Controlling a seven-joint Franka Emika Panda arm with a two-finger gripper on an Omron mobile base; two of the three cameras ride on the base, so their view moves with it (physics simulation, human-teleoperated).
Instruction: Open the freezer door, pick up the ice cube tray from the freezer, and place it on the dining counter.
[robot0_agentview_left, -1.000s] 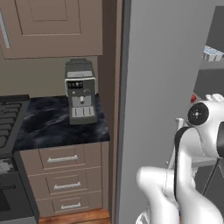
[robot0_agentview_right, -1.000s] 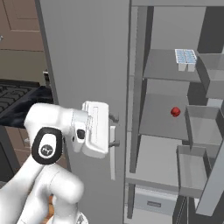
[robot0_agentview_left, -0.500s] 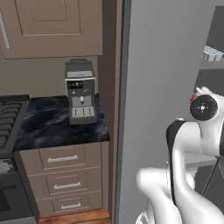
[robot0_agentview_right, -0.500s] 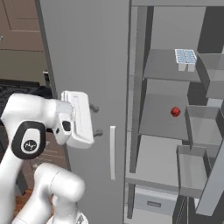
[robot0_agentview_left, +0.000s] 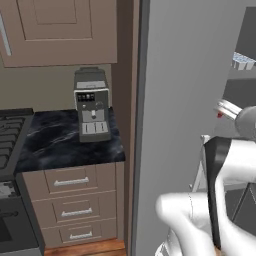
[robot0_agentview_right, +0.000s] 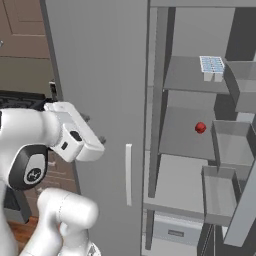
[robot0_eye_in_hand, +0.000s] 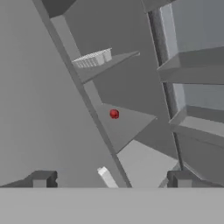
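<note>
Pale ice cube tray (robot0_agentview_right: 212, 65) at shelf edge | gripper (robot0_eye_in_hand: 111, 179) spread, empty, apart

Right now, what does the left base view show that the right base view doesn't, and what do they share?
Left base view: a coffee machine on a black marble worktop over brown drawers, with the edge of a stove.

Right base view: the gripper in front of the closed grey door, that door's pale handle, and the bins on the open freezer door.

Both: the ice cube tray on an upper freezer shelf, a small red object one shelf lower, and the closed grey door.
</note>
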